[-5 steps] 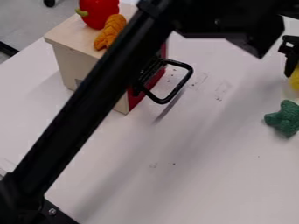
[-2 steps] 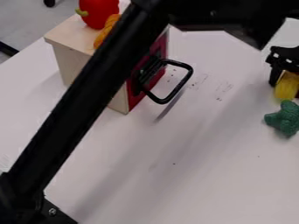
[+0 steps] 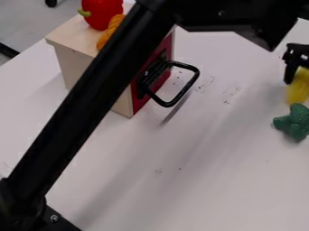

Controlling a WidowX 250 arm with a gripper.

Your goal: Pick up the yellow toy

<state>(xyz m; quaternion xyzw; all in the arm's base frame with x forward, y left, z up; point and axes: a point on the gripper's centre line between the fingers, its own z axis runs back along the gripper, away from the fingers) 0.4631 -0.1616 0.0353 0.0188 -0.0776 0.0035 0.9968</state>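
Observation:
At the right edge, my gripper (image 3: 297, 72) hangs over the table, partly cut off by the edge of the view. The yellow toy (image 3: 297, 89) is between its fingers, and the gripper is shut on it. One black finger shows along the toy's upper left side. Just below the yellow toy in the view lies a green broccoli-like toy (image 3: 294, 122); whether the two touch is unclear.
A wooden box (image 3: 91, 67) with a red front and black handle (image 3: 193, 83) stands at the upper left. On top are a red pepper (image 3: 101, 13) and an orange braided toy (image 3: 107, 35). The arm crosses diagonally in front of it.
My gripper and the yellow toy first came left and down in the view together, then shifted slightly up and right. The green toy stayed put.

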